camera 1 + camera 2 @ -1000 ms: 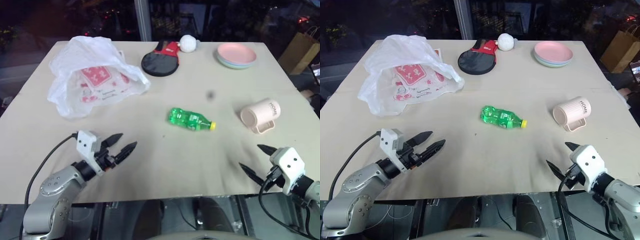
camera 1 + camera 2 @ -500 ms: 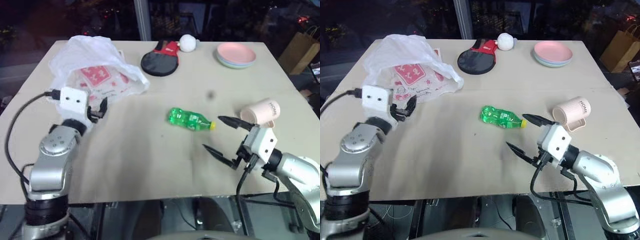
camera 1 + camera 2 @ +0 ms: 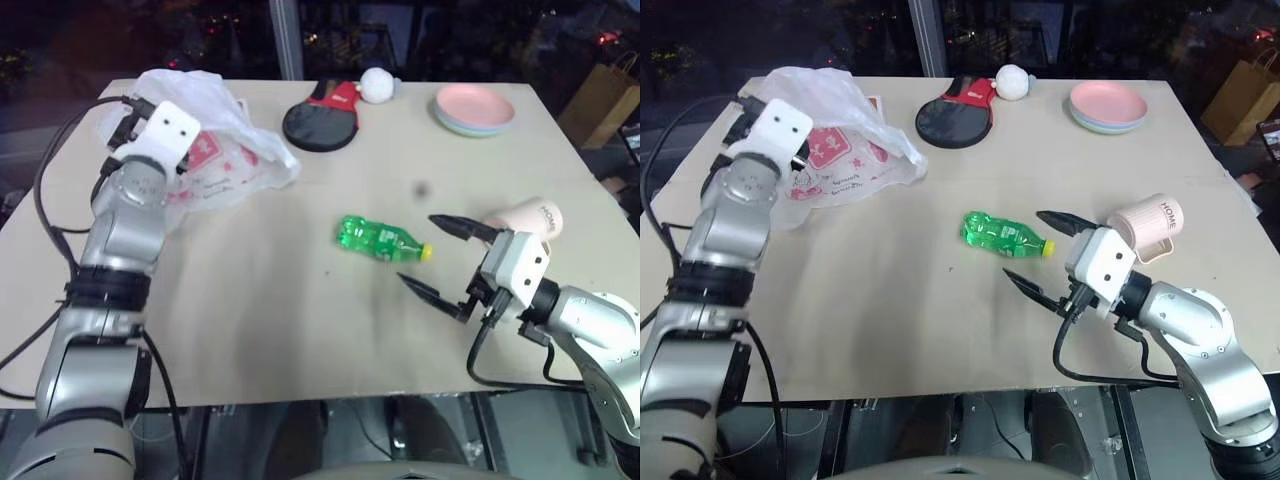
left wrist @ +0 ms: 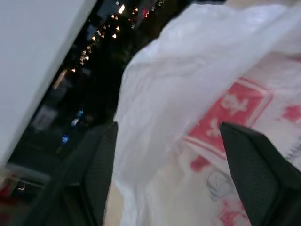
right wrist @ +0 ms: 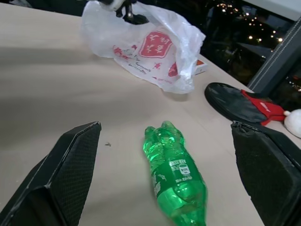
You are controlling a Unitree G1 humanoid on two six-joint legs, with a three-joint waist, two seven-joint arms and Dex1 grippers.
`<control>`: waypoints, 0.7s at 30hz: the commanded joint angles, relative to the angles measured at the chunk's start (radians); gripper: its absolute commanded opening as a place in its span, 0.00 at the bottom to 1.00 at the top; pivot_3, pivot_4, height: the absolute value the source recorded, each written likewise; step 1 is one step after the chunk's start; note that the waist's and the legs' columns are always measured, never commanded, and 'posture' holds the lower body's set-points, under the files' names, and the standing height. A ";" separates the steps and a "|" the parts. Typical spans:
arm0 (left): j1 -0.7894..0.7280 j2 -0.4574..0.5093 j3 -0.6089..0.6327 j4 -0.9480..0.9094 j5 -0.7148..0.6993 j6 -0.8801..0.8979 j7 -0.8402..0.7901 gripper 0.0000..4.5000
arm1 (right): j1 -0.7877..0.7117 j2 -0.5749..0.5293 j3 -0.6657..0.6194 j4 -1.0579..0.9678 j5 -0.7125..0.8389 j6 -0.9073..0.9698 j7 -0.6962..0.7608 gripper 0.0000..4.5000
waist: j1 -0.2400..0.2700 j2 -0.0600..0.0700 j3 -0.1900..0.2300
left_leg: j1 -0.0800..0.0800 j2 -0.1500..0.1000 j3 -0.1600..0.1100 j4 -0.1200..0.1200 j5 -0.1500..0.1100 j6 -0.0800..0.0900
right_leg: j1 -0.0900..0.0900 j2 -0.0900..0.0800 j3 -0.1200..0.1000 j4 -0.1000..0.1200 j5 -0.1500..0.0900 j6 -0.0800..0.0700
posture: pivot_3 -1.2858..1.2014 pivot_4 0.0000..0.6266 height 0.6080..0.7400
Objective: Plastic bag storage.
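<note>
Left end effector point(image 4: 167, 155): fingertips hidden behind its own camera housing in the head views, over the plastic bag point(image 3: 235, 150). Can't tell if they touch the bag. Bag's print too small to read; whatever's inside is blurred by the plastic. Cup point(image 3: 530, 216) partly hidden behind right end effector point(image 3: 434, 257). Paper bag point(image 3: 600, 100) cut off at frame edge.

The plastic bag point(image 3: 215, 150) is seen as thin, crinkled, translucent white film with red print; the bottle point(image 3: 380, 238) as glossy clear green plastic; the table point(image 3: 260, 300) as matt, smooth beige; gripper fingers point(image 5: 70, 174) as black, finely textured
</note>
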 commanded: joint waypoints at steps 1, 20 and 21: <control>-0.149 -0.013 -0.040 0.255 0.059 -0.101 0.003 0.66 | -0.010 0.001 0.002 -0.051 -0.006 0.006 -0.027 1.00 | 0.001 0.000 0.000 | 0.000 0.000 0.000 0.000 0.000 0.000 | 0.000 0.000 0.000 0.000 0.000 0.000 | 0.52 0.24 1.00; -0.154 -0.046 0.306 -0.040 -0.467 0.319 -0.437 0.02 | -0.019 -0.018 0.058 0.012 -0.096 0.041 -0.062 1.00 | -0.003 -0.002 0.001 | -0.001 0.000 0.000 0.000 0.000 0.000 | 0.000 0.000 0.000 0.002 0.001 -0.001 | 0.52 0.24 1.00; -0.158 -0.051 0.324 -0.093 -0.501 0.396 -0.437 0.02 | -0.032 -0.023 0.065 0.031 -0.111 0.039 -0.061 1.00 | -0.003 -0.002 0.001 | 0.000 0.000 0.000 0.000 0.000 0.000 | 0.000 0.000 0.000 0.002 0.001 -0.001 | 0.52 0.24 1.00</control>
